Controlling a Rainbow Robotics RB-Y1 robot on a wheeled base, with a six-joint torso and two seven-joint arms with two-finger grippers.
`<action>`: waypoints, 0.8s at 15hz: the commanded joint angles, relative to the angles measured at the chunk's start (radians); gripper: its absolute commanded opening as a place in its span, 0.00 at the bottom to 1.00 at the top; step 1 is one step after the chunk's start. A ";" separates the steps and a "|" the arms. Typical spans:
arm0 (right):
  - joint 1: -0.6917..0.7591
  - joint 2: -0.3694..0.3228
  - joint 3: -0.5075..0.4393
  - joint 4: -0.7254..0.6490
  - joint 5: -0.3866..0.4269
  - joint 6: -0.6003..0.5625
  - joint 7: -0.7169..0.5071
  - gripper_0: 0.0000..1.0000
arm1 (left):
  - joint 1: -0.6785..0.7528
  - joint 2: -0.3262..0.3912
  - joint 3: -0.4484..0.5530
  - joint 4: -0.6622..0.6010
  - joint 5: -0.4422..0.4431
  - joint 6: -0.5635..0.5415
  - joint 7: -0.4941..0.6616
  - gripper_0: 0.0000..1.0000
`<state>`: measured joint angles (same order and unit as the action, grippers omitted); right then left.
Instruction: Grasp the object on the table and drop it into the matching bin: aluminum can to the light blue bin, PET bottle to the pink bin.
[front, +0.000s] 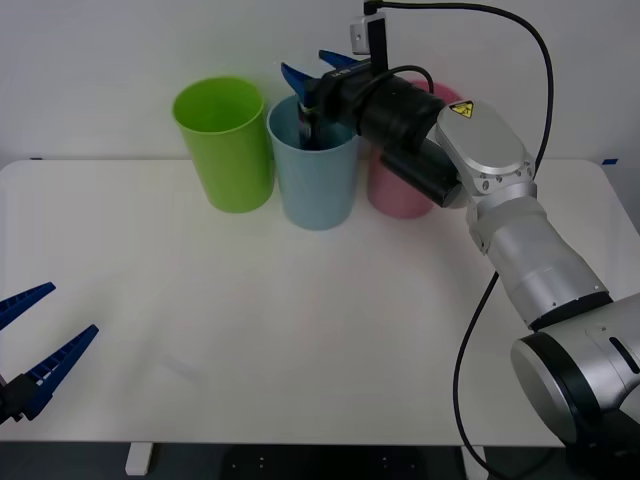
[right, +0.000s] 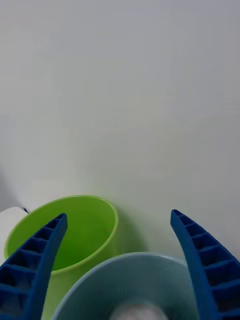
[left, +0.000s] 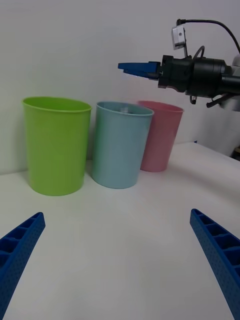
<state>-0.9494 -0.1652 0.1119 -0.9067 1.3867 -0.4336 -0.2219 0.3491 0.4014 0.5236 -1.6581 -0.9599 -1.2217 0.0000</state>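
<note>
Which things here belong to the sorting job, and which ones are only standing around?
Belonging to the job:
- aluminum can, inside the light blue bin
- pink bin
- right pincer, open above the light blue bin
- table

Standing around:
- lime green bin
- left pincer, open, parked low

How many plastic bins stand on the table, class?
3, in a row at the table's far edge: lime green bin on the left, light blue bin in the middle, pink bin on the right.
</note>
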 joint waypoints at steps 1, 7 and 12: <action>0.001 0.000 0.000 0.000 0.000 -0.007 0.004 1.00 | 0.000 0.000 0.000 0.000 0.000 0.000 0.000 1.00; 0.029 -0.039 0.000 -0.024 -0.054 -0.076 0.007 1.00 | 0.000 0.000 0.000 0.000 0.000 0.000 0.000 1.00; 0.198 -0.111 0.022 -0.264 -0.057 -0.102 -0.011 1.00 | 0.000 0.000 0.000 0.000 0.000 0.000 0.000 1.00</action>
<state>-0.7706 -0.2646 0.1299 -1.1419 1.3324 -0.5301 -0.2306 0.3491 0.4014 0.5236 -1.6581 -0.9599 -1.2217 0.0000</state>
